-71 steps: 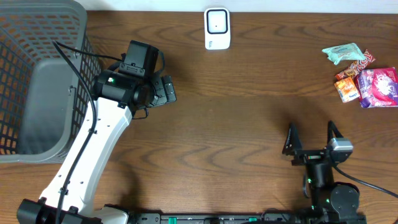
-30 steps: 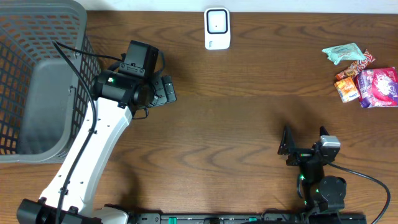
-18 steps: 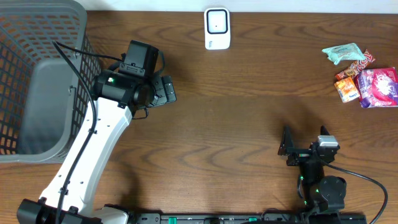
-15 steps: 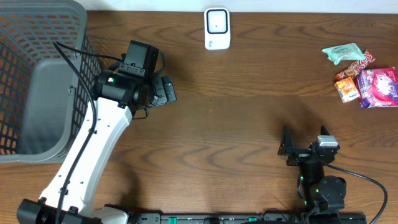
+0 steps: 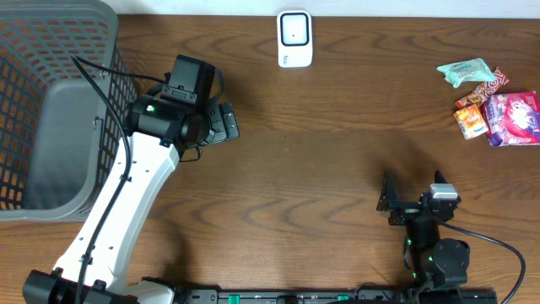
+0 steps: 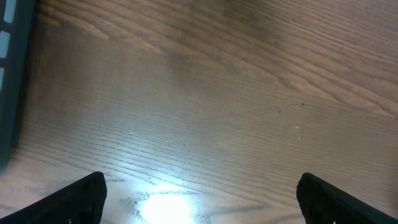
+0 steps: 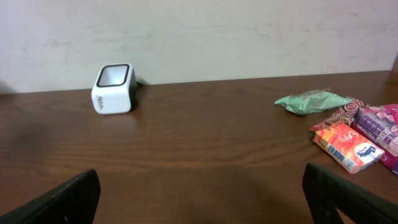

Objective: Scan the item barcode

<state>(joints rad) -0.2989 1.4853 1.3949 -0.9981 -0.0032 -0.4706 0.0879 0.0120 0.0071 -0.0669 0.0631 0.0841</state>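
Note:
The white barcode scanner [image 5: 294, 38] stands at the table's far edge, and it shows at the back left in the right wrist view [image 7: 113, 89]. The items lie in a cluster at the far right: a green packet [image 5: 464, 72], an orange box [image 5: 472, 121] and a pink packet [image 5: 515, 118]. My right gripper [image 5: 412, 192] stands open near the front edge, well short of them, with nothing between its fingers [image 7: 62, 199]. My left gripper [image 5: 221, 122] hangs open over bare wood left of centre, its jaws empty [image 6: 202, 202].
A large grey mesh basket [image 5: 59, 13] fills the left end of the table, and its grey edge [image 6: 7, 81] shows at the left of the left wrist view. A red wrapper [image 5: 496, 81] lies among the items. A pale wall rises behind the scanner.
My right gripper shifted slightly left and toward the front edge early on and has stood still over the last second. The left arm has not moved.

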